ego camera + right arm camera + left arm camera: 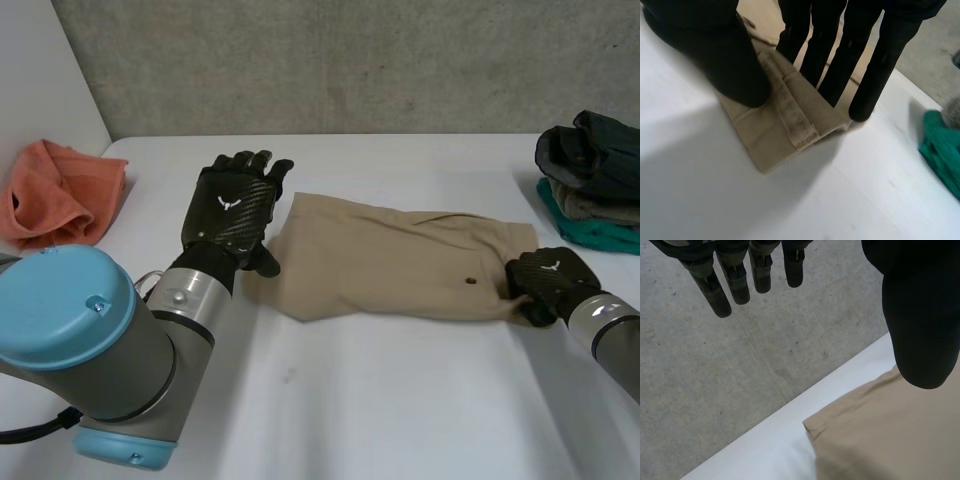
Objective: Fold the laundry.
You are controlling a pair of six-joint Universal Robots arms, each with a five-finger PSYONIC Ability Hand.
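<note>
1. Nearest me, the left arm [90,350] comes in low over the white table [380,400]. The bare stretch in front of the cloth is where I would expect a fold to land.
2. The right hand [548,280] is on the right end of the tan garment [400,260], at its waistband [800,110]. In that arm's wrist view the thumb presses down on the cloth and the fingers [880,65] stand straight on the far side of a raised hump of waistband. I read that as a pinch on the hump.
3. The garment lies flat across the middle of the table, apparently doubled over, with a small button [468,281] near its right end.
4. The left hand [232,205] is at the garment's left end, fingers straight and spread, holding nothing. Its thumb hangs over the cloth's near corner, and I cannot tell whether it touches.
5. As I judge the risks, only one end is gripped, so lifting the right end could drag the whole piece instead of folding it. The pinch takes just the waistband hump, so a lower layer may slip out and skew the fold.
6. Farther back, an orange cloth [60,190] lies at the far left. At the far right a stack of dark clothes [590,150] sits on a teal cloth [590,232], near the right hand. A wide swing there could topple it.
</note>
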